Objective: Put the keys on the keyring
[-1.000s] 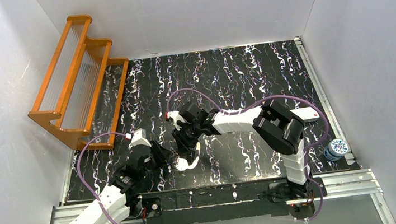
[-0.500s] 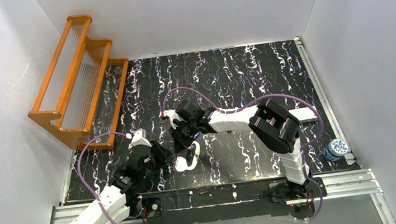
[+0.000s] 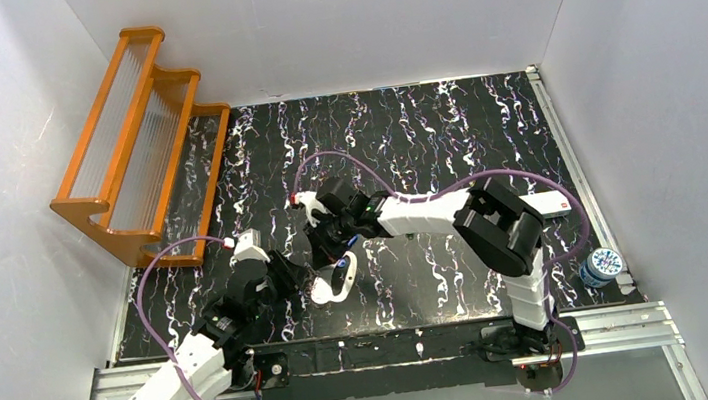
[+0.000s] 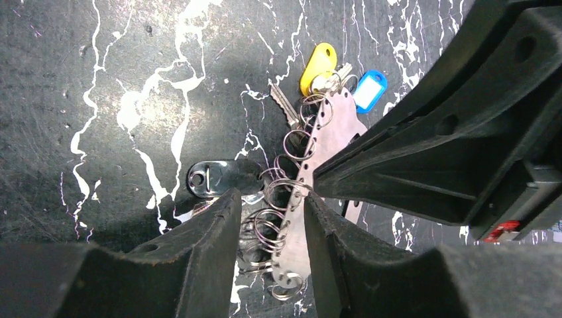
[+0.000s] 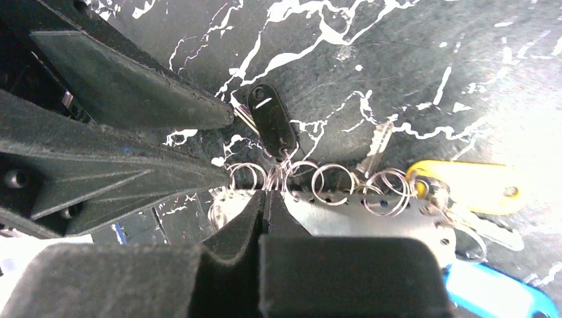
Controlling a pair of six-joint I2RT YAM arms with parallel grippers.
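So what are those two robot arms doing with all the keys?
They are working on a keyring, a flat metal plate with lots of little rings along it. The right gripper is pinched shut on the plate's edge, and the left gripper has a finger on either side of it. A yellow key and a blue key sit at one end, and a black tag lies by the rings.
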